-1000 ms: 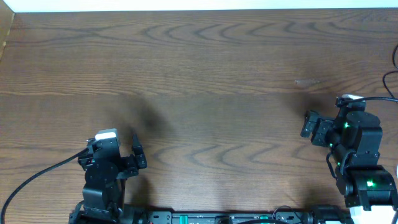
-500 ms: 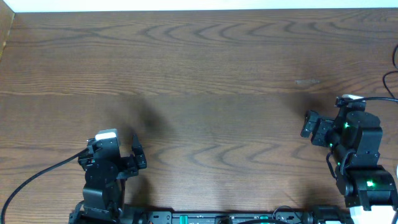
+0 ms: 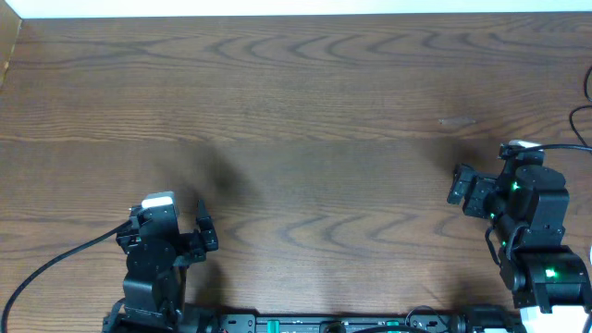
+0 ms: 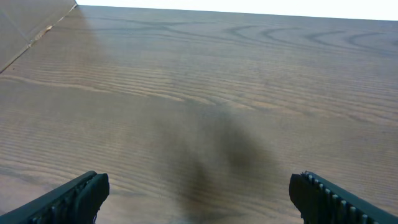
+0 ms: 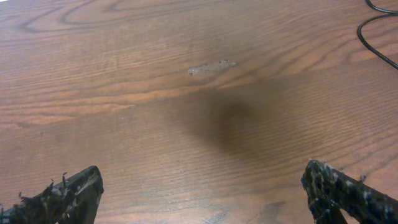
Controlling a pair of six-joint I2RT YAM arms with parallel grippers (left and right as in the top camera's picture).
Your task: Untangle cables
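The coil of thin black and white cables with plugs is out of view in every frame. My left gripper (image 3: 166,220) is open and empty, raised over the bare wooden table (image 3: 305,111) at the front left; its two dark fingertips show wide apart in the left wrist view (image 4: 199,193). My right gripper (image 3: 486,168) is open and empty at the right side; its fingertips show wide apart in the right wrist view (image 5: 202,190). Nothing lies between either pair of fingers.
A thin black cord (image 3: 583,116) loops at the table's right edge, also in the right wrist view (image 5: 373,28); I cannot tell what it belongs to. A small pale smudge (image 3: 456,121) marks the wood. A cardboard edge (image 4: 31,28) stands at the far left.
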